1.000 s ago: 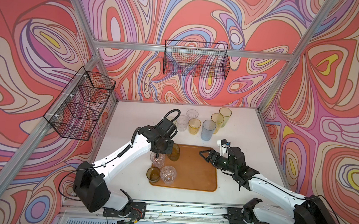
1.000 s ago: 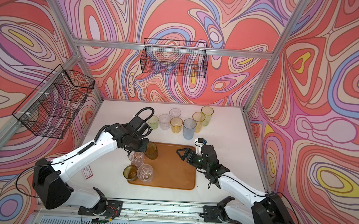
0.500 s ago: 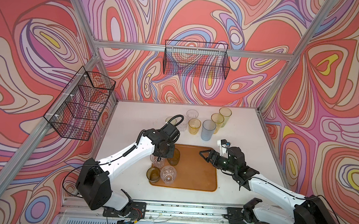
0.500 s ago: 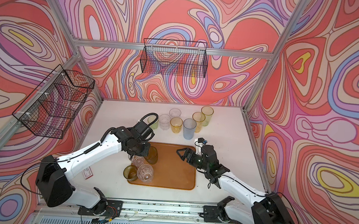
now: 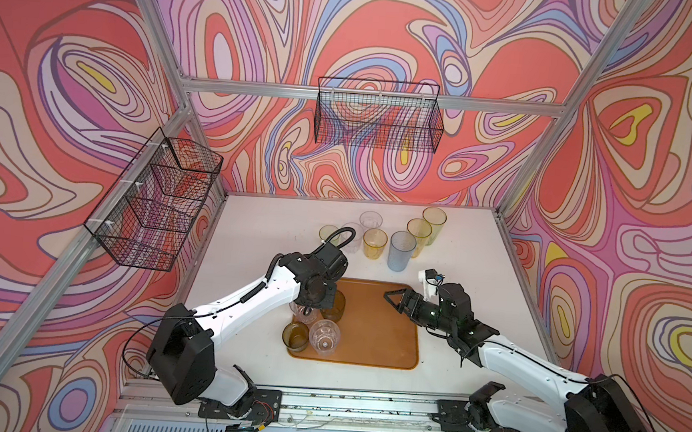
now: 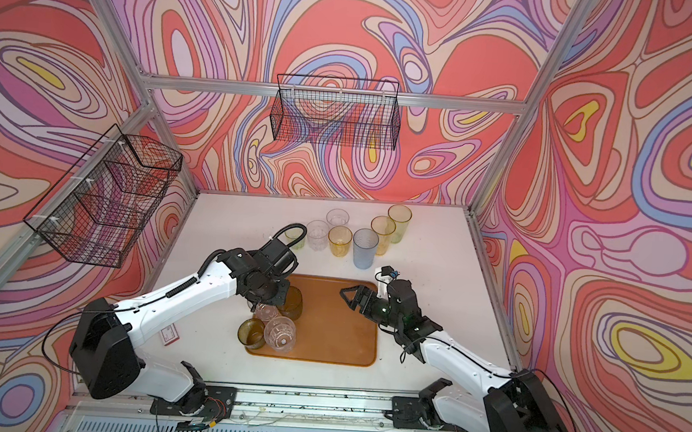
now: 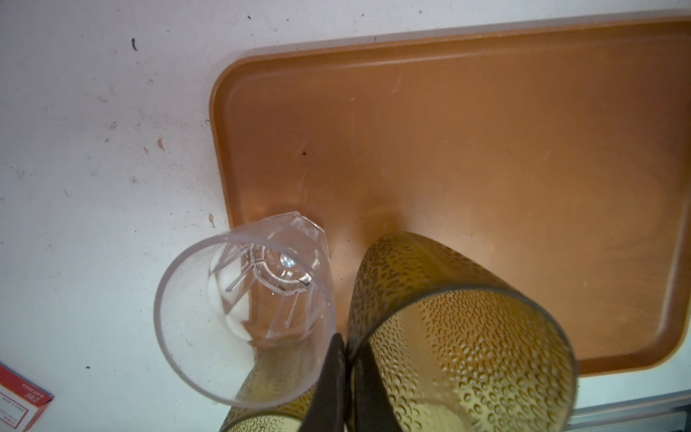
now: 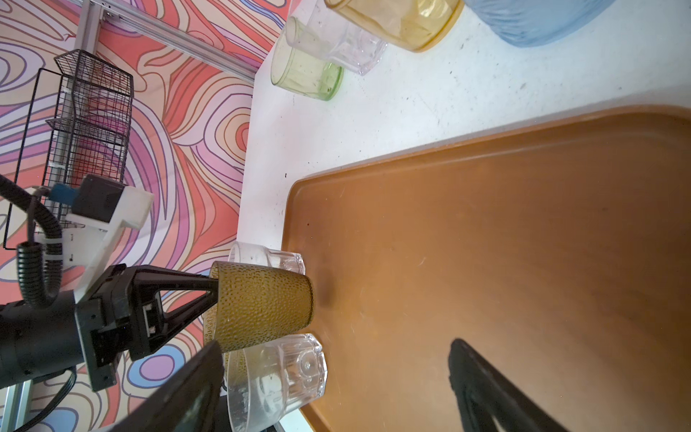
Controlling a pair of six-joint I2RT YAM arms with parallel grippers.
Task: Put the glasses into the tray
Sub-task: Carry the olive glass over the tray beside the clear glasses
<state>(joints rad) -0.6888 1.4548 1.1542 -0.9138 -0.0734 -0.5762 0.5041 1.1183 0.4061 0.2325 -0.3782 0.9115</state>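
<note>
Pinched by its rim in the left gripper point(image 8: 214, 290), jaws closed tight on the thin wall: a dimpled olive-amber see-through tumbler point(image 8: 263, 301), upright over the far left corner of the flat orange-brown tray with rounded corners point(image 5: 378, 332). Not possible to tell whether standing on the tray floor or hanging just above it.

Just beside it, at the left rim of the tray: a short clear faceted tumbler point(image 7: 243, 318). Nearer to the robot, also in the tray and side by side: a short olive tumbler point(image 5: 296, 337) and a clear ribbed tumbler point(image 5: 324, 341).

Over the far right part of the tray: the right gripper point(image 5: 390, 300), jaws spread wide, nothing between them.

On the white table point(image 5: 259, 240) behind the tray, in a loose group:
- a short pale green tumbler point(image 5: 328, 233)
- a clear tumbler half behind a cable point(image 5: 352, 244)
- a second clear tumbler point(image 5: 371, 219)
- a short yellow tumbler point(image 5: 375, 244)
- a tall pale blue tumbler point(image 5: 401, 251)
- a tall yellow tumbler point(image 5: 419, 234)
- a tall yellow-green tumbler point(image 5: 434, 223)
</note>
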